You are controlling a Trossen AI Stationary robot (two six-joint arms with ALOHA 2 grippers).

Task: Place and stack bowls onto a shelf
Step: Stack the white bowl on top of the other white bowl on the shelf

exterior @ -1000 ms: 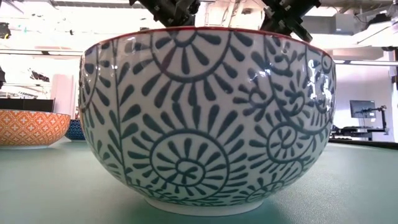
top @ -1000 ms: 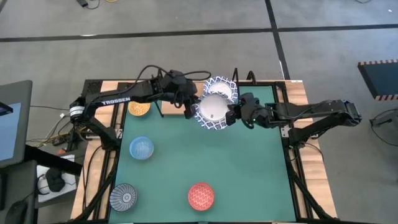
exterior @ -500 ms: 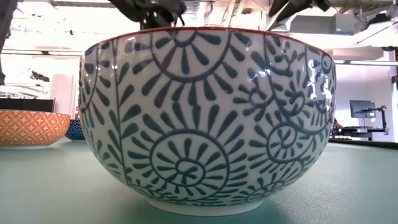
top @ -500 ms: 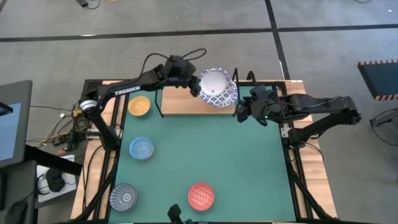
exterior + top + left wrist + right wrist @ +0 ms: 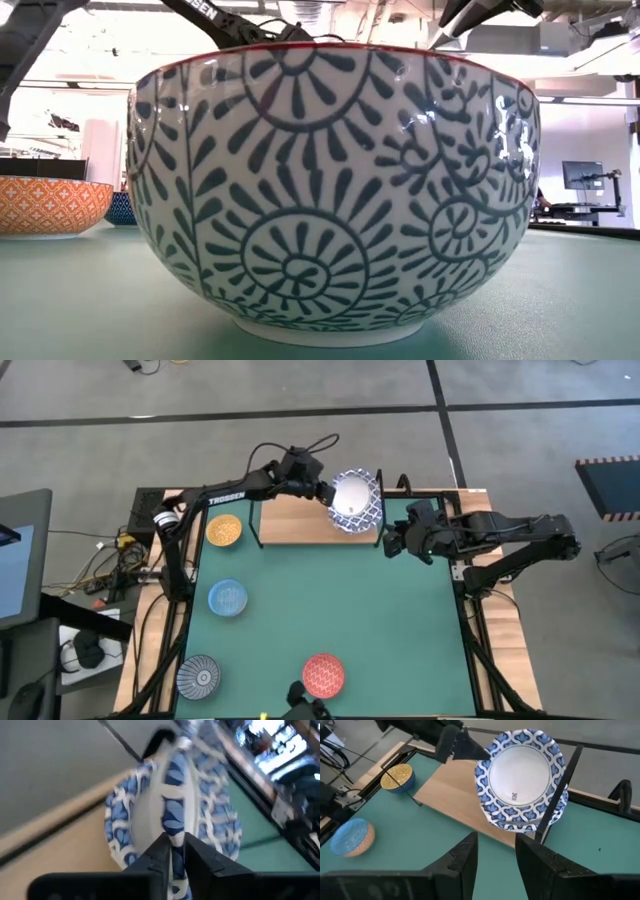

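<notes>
Over the shelf's point(image 5: 300, 520) right end, the left gripper point(image 5: 327, 491) pinches the rim of a wide white bowl point(image 5: 352, 498), tilted above the stack there. Right gripper point(image 5: 392, 544) hangs open near the mat's point(image 5: 400, 620) back edge. Next up, I'd guess: level it and lower it.

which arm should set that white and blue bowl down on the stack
Left. The left gripper is shut on the rim of the tilted white and blue bowl, holding it over the stack at the right end of the shelf. The right gripper is open and empty, beside the shelf.
</notes>
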